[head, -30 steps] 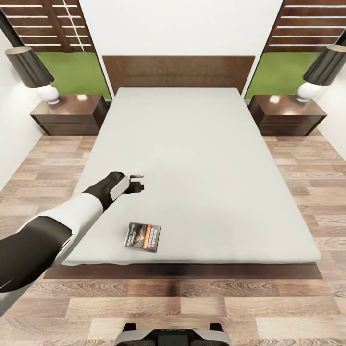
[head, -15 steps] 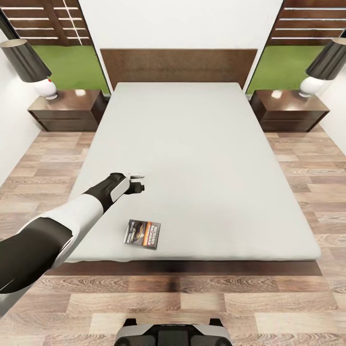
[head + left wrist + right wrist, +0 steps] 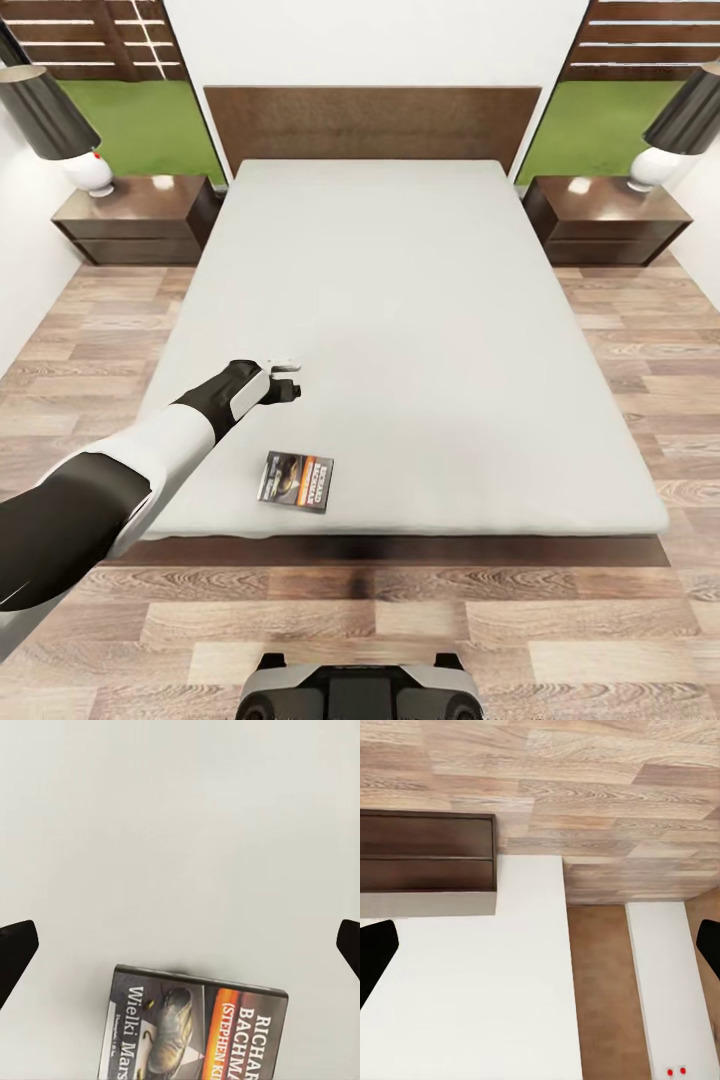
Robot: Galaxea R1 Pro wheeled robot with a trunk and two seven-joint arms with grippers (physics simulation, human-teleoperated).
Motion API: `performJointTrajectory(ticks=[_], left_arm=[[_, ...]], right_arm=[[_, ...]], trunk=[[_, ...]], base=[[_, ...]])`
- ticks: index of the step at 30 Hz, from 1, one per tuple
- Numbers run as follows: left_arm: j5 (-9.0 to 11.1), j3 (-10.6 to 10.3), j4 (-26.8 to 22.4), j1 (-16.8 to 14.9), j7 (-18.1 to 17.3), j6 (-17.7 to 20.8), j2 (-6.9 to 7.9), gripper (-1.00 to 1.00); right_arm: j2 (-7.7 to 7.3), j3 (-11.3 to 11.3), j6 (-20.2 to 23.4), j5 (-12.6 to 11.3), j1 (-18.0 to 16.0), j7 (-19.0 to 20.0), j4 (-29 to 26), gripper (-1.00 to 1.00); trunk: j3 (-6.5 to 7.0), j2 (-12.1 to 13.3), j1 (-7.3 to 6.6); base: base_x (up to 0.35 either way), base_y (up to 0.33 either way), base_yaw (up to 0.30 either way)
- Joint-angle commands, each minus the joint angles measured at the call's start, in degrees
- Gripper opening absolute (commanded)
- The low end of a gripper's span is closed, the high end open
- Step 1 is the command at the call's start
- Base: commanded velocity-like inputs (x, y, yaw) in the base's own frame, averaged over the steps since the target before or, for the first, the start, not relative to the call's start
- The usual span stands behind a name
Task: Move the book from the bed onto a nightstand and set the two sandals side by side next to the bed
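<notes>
One book (image 3: 296, 482) lies flat near the bed's (image 3: 420, 300) near-left edge; the left claw (image 3: 287, 378) hovers beyond it, fingers spread wide and empty. Descending from here would probably meet bare mattress, or nudge the thin paperback floorward.

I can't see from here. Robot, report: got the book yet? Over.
Left gripper open, above the bed, empty. Book flat near the bed's foot, untouched. Nothing between them. Right gripper open.
</notes>
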Motion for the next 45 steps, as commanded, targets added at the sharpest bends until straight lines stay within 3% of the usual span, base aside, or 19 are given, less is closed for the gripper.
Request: performJointTrajectory(ticks=[1, 45], left_arm=[[0.6, -0.4, -0.1, 0.0, 0.4, 0.2, 0.02, 1.00], [0.5, -0.5, -0.1, 0.0, -1.1, 0.7, 0.02, 1.00]], right_arm=[[-0.03, -0.5, 0.1, 0.6, 0.0, -0.2, 0.2, 1.00], [0.13, -0.5, 0.1, 0.6, 0.1, -0.2, 0.2, 1.00]], trunk=[[-0.16, -0.1, 0.03], [-4.32, -0.1, 0.03]], base=[[0.000, 0.000, 0.000], [0.000, 0.000, 0.000]])
